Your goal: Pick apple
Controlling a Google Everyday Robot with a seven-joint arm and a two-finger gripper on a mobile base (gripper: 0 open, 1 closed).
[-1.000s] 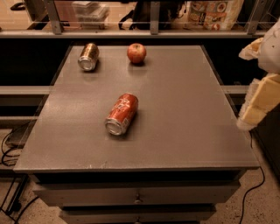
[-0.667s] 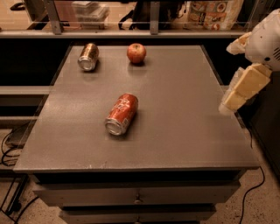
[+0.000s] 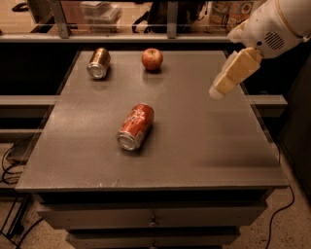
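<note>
Currently the apple (image 3: pixel 152 59) sits at the far edge of the table (image 3: pixel 204 146), roughly centre, red with a yellowish patch, nothing touching it. Gold-brown can (image 3: pixel 98 63) lies on its side to the apple's left, near but apart. Red soda can (image 3: pixel 136 126) lies on its side mid-table, well apart from the apple, one end toward the camera. Gripper (image 3: pixel 217 91) hangs above the table's right side, pointing down and left, well apart from the apple and holding nothing. Its cream fingers are open. White arm (image 3: pixel 272 29) comes in from top right.

Step in hand, as I read it: the approach, with the grasp not begun. To do it well, swing left and toward the far edge and come down over the apple from above. The gripper should stay open wider than the fruit and centred on its widest part. Close gently, since a round thing can roll or squirt out. Keep clear of the gold-brown can and of the rail (image 3: pixel 146 38) just behind the table. The red soda can looks out of the path.

Writing: the red soda can carries white script, probably a cola logo, not readable. Gold-brown can shows no legible label. Printed boxes (image 3: pixel 228 9) sit behind the rail at top right, text unreadable.
</note>
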